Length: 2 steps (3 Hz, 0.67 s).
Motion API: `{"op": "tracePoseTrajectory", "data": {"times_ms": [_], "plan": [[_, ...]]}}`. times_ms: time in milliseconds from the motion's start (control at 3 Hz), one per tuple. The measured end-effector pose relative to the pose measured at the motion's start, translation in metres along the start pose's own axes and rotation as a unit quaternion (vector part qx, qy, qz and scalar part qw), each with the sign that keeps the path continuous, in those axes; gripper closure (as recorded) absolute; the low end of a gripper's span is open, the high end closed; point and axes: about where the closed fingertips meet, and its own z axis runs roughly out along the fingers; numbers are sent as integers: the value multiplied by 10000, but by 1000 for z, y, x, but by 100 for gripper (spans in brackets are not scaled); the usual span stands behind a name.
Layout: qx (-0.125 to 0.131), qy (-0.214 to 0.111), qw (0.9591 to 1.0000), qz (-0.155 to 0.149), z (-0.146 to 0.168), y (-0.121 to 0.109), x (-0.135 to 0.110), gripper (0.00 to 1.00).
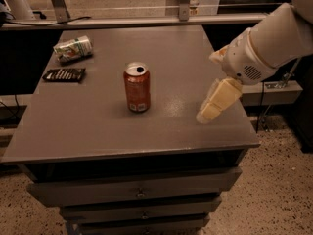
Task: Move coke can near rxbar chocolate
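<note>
The coke can point(137, 87), red-orange with a silver top, stands upright near the middle of the grey table point(98, 131). The rxbar chocolate point(64, 75), a flat dark wrapper, lies near the table's left edge, well left of the can. My gripper point(213, 102), cream-coloured on a white arm, hangs over the table's right part, to the right of the can and apart from it. It holds nothing that I can see.
A white-and-green can lies on its side at the back left, just behind the bar. The table has drawers point(139, 192) in its front. A rail point(146, 21) runs behind it. Speckled floor lies to the right.
</note>
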Motion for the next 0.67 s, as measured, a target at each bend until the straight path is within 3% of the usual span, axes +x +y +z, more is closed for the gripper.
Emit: {"op": "tracePoseTrajectory", "data": {"times_ms": [333,667], "plan": [[-75,-663,9974,281,29,3,-26,0],[-123,-1330,9902,413,57,9,-54,0]]}}
